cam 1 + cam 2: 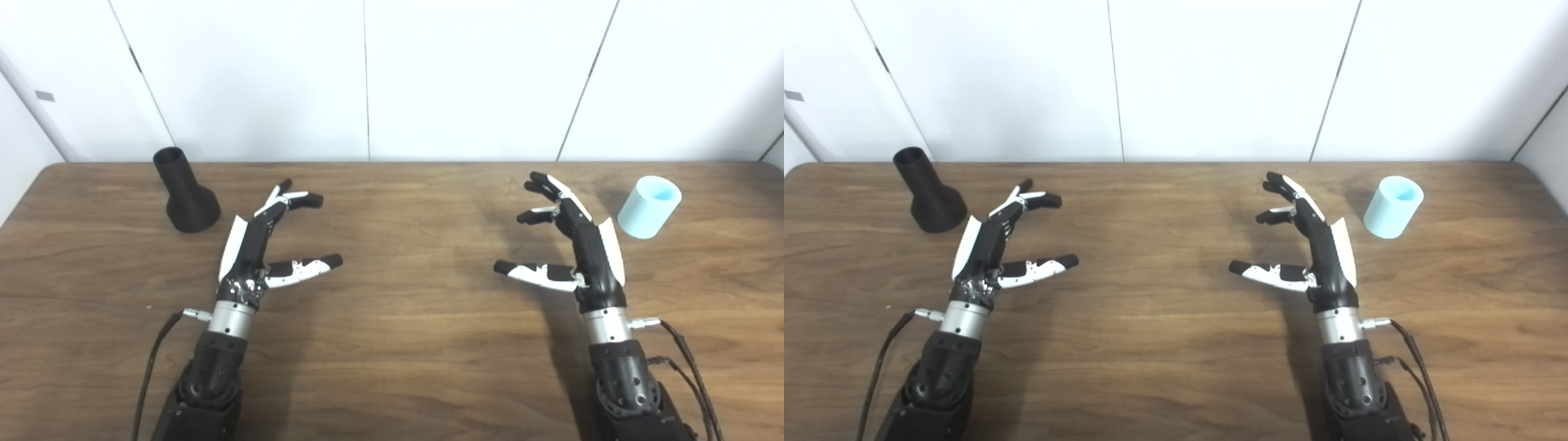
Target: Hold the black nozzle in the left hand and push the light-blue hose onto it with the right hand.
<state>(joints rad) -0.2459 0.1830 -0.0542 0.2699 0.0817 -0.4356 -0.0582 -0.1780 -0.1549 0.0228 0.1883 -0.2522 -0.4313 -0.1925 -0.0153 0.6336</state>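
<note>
Brown wood-grain counter [392,343] is filling the left eye view, and both pieces are standing on it untouched. The black nozzle [185,192] is resting on its wide flared base at the far left, narrow neck leaning up and back, likely set that way so the neck is free for gripping. The left robot hand [269,239] is hovering just beside it to the right, palm turned inward, fingers and thumb spread, holding nothing. The light-blue hose [650,206] is sitting at the far right, tilted with its open end up. The right robot hand [566,236] is waiting near it, equally spread and empty, palm facing the centre.

Seen from the right eye view, the nozzle [928,192] and hose [1393,206] are lying well apart, each on the side of the hand [1010,236] meant to take it, the other hand [1304,236] mirroring it. No writing, brand or label is showing on either piece, the hands or the counter.
</note>
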